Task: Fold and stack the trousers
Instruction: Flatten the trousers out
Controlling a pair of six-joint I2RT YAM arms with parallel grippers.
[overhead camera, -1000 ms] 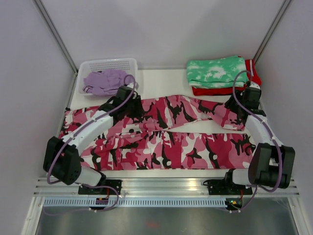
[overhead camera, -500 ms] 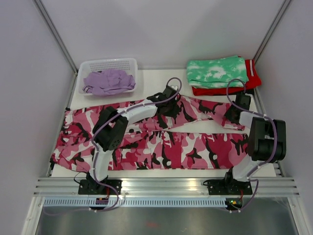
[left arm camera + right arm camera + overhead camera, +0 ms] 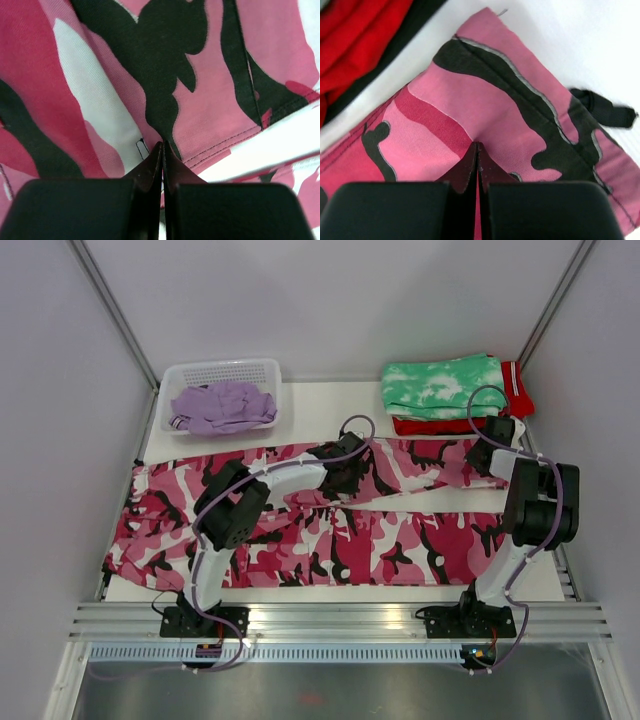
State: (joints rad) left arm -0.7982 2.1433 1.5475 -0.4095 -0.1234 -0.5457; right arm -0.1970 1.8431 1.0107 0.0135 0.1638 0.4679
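The pink, white and black camouflage trousers [image 3: 400, 550] lie spread across the table, both legs running left to right. My left gripper [image 3: 352, 464] is shut on the cloth of the far leg near its middle, with the fabric pinched between the jaws [image 3: 162, 150]. My right gripper [image 3: 487, 456] is shut on the far leg's cuff end at the right; the cloth puckers up between the jaws [image 3: 477, 150]. The lilac purple trousers [image 3: 220, 405] lie bunched in the white basket [image 3: 262, 370] at the back left.
A folded green-and-white tie-dye garment [image 3: 440, 385] lies on a folded red garment [image 3: 516, 390] at the back right, just beyond the right gripper; the red shows in the right wrist view [image 3: 355, 35]. White walls enclose the table; a metal rail [image 3: 340, 618] runs along the front.
The left arm swung from the far leg's left part to its middle, now pinching cloth there. The right gripper moved slightly back toward the folded stack, and the far leg has shifted back.
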